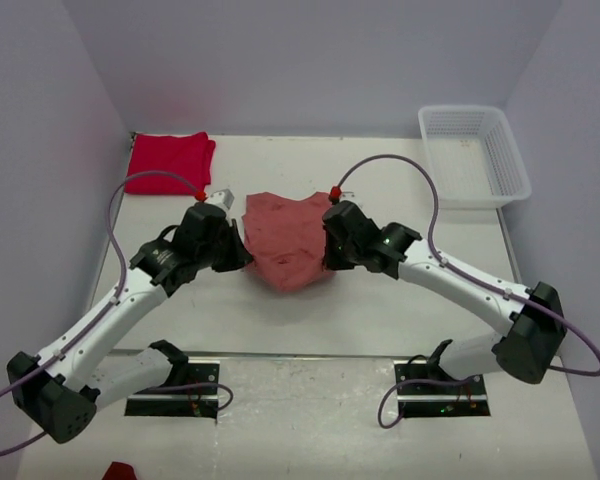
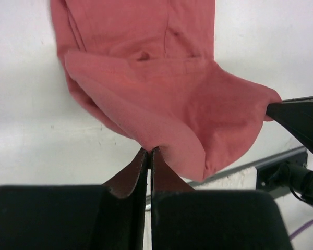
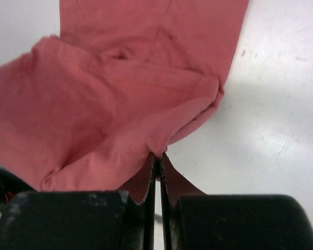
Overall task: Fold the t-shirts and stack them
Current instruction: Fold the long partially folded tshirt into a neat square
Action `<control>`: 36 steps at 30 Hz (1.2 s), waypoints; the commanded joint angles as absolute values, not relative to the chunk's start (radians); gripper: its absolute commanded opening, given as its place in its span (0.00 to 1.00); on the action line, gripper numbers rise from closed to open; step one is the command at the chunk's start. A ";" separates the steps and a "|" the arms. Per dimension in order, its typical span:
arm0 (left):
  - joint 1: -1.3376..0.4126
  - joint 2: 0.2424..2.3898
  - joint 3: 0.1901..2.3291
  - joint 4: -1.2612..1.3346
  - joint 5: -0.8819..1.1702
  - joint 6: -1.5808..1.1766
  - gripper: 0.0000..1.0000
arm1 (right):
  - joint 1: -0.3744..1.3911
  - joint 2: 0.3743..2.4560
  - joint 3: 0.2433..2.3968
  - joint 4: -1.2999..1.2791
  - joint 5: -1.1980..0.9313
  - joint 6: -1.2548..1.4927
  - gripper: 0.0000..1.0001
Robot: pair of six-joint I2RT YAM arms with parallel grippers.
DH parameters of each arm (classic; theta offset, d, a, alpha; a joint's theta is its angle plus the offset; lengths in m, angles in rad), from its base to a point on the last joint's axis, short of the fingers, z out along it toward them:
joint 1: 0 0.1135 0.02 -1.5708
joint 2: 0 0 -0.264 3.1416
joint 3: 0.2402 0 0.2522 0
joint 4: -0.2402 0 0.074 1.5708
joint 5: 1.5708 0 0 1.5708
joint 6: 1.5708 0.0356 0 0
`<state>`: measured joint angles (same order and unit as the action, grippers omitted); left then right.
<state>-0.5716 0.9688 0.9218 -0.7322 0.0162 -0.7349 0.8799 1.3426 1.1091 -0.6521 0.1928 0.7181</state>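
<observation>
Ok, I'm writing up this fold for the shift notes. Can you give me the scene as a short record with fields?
pink t-shirt: mid-table, bunched, partly folded over itself
left gripper: fingers shut on the pink t-shirt's left edge
right gripper: fingers shut on its right edge
red t-shirt: folded, far left corner of table
basket: white mesh, far right

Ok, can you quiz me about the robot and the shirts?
1. True or false: the left pincer and the right pincer are both shut on the pink t-shirt.
2. Where is the red t-shirt? A: hanging from a pincer. B: folded at the far left corner of the table. C: under the pink one.
3. Fill in: the white basket stands at the far ____ corner.
Key: 1 true; 2 B; 3 right.
</observation>
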 commanded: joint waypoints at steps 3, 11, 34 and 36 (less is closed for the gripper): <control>-0.569 1.141 1.075 -0.624 -0.109 -0.632 0.00 | 0.781 1.459 1.294 -0.709 0.223 0.585 0.00; -0.473 1.362 1.187 -0.531 -0.098 -0.581 0.00 | 0.655 1.649 1.486 -0.722 0.147 0.465 0.00; -0.290 1.842 1.620 -0.480 -0.074 -0.491 0.00 | 0.479 2.143 2.092 -0.830 -0.043 0.310 0.00; -0.285 1.868 1.626 -0.471 -0.080 -0.488 0.00 | 0.468 2.172 2.124 -0.844 -0.058 0.304 0.00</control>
<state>-0.2981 1.8301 1.5814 -0.5087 -0.0753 -0.5190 0.4870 2.1349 2.0594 -0.7914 -0.0162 0.3359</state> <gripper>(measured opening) 0.008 0.009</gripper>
